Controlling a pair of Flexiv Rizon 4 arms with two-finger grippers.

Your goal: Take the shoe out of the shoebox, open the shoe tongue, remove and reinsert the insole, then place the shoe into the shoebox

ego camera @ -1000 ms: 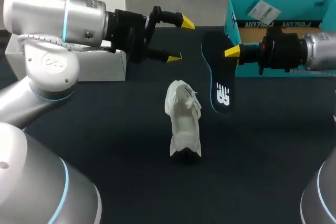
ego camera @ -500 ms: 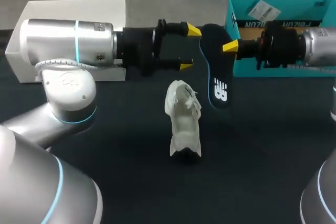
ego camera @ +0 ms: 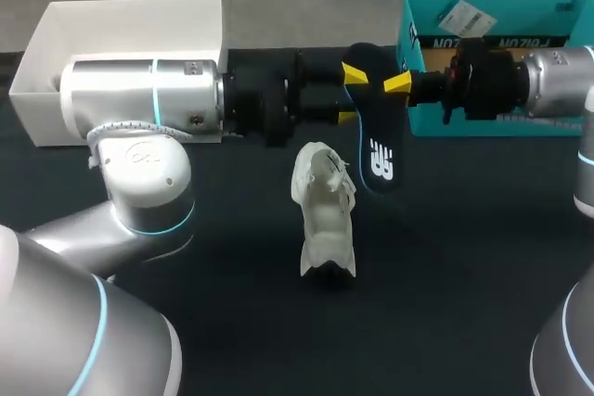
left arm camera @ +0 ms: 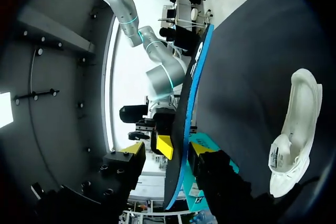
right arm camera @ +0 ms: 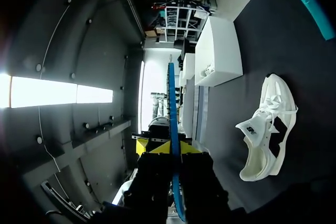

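A dark insole (ego camera: 376, 150) with a blue edge hangs upright over the table, my right gripper (ego camera: 397, 83) shut on its upper part. In the right wrist view the insole (right arm camera: 171, 103) stands edge-on between that gripper's (right arm camera: 173, 148) fingers. My left gripper (ego camera: 349, 95) comes in from the left and straddles the same end. Its wrist view shows the insole (left arm camera: 189, 93) between the left gripper's (left arm camera: 167, 149) fingers, one finger still apart from it. The white shoe (ego camera: 325, 215) stands upright on the black table below, also seen as shoe (left arm camera: 299, 124) and shoe (right arm camera: 268, 124).
The teal shoebox (ego camera: 520, 127) stands at the back right behind my right gripper, its rim (right arm camera: 310, 1) showing in the right wrist view. A white box (ego camera: 37, 108) sits at the back left, behind my left arm.
My left arm has swung right to the insole and its wide-open fingers have narrowed around it. The right gripper has carried the insole a little to the left. The shoe has not moved.
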